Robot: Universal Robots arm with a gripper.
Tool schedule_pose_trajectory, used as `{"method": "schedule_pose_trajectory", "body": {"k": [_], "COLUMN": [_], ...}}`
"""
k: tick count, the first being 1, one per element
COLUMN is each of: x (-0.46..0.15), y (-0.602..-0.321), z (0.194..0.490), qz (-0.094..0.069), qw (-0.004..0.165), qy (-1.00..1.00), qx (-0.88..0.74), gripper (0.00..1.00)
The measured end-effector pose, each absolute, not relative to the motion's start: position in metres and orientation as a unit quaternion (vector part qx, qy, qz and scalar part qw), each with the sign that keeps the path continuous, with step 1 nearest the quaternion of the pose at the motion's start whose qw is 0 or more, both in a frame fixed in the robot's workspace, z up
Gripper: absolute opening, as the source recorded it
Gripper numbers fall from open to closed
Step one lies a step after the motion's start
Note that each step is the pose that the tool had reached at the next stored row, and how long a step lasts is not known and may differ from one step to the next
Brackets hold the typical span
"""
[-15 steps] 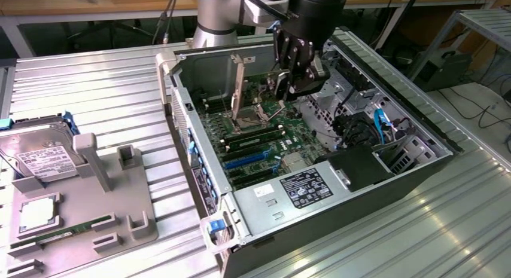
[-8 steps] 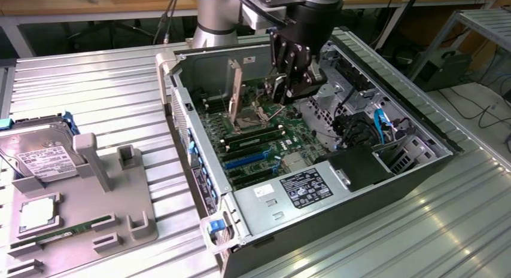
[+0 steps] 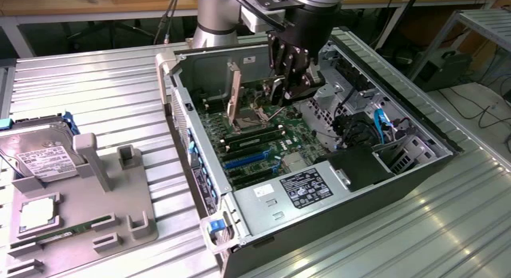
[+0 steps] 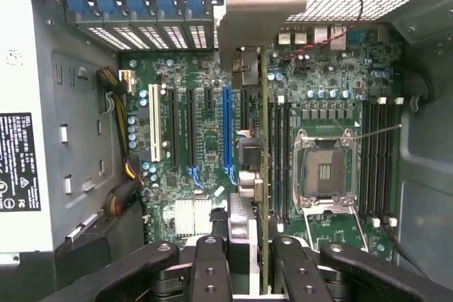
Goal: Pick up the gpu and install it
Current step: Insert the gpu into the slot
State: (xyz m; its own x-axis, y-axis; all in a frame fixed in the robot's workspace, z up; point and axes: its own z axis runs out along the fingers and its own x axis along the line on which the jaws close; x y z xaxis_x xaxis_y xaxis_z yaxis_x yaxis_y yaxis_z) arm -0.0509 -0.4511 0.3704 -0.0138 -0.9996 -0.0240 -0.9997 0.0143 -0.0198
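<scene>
Walled on 4 sides and open on top, the computer case (image 3: pixel 188 134) offers its clearest room over the bare expansion slots (image 3: pixel 243 161), which lie low on the motherboard between the upright gpu (image 3: pixel 234 95) and the power supply (image 3: pixel 315 185). The gpu is held in the gripper's fingers above the board, its bracket end showing to the exterior view's left of the gripper (image 3: pixel 288 95). On the exterior view's right, a drive cage (image 3: pixel 351 92) and black and blue cables (image 3: pixel 375 122) crowd the board's edge. Outside the case, the ribbed table (image 3: pixel 104 92) lies open. A grey tray (image 3: pixel 119 206) with upright posts and 1 hard drive (image 3: pixel 40 158) takes up the corner at the exterior view's left.
</scene>
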Motion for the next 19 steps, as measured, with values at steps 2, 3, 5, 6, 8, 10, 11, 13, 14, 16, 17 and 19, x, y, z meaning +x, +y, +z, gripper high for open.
{"method": "schedule_pose_trajectory", "body": {"k": [2, 3, 5, 6, 8, 10, 11, 13, 14, 16, 17, 19], "x": [-0.051, -0.051, -0.051, -0.051, -0.051, -0.051, -0.051, -0.051, -0.051, -0.051, -0.051, -0.051], "y": [-0.451, -0.451, -0.451, -0.451, -0.451, -0.451, -0.451, -0.451, -0.451, -0.451, -0.451, -0.451], "z": [0.369, 0.369, 0.367, 0.367, 0.365, 0.363, 0.362, 0.359, 0.357, 0.352, 0.350, 0.346], "qz": [0.002, 0.002, 0.003, 0.003, 0.003, 0.003, 0.003, 0.003, 0.003, 0.003, 0.003, 0.003], "qw": [0.015, 0.015, 0.014, 0.014, 0.014, 0.014, 0.014, 0.014, 0.014, 0.014, 0.014, 0.014], "qy": [0.710, 0.709, 0.708, 0.707, 0.705, 0.704, 0.703, 0.703, 0.702, 0.701, 0.701, 0.701], "qx": [-0.704, -0.705, -0.706, -0.707, -0.709, -0.710, -0.711, -0.711, -0.712, -0.713, -0.713, -0.713], "gripper": [0.29, 0.29, 0.29, 0.29, 0.29, 0.29, 0.29, 0.29, 0.29, 0.29, 0.29, 0.29]}}
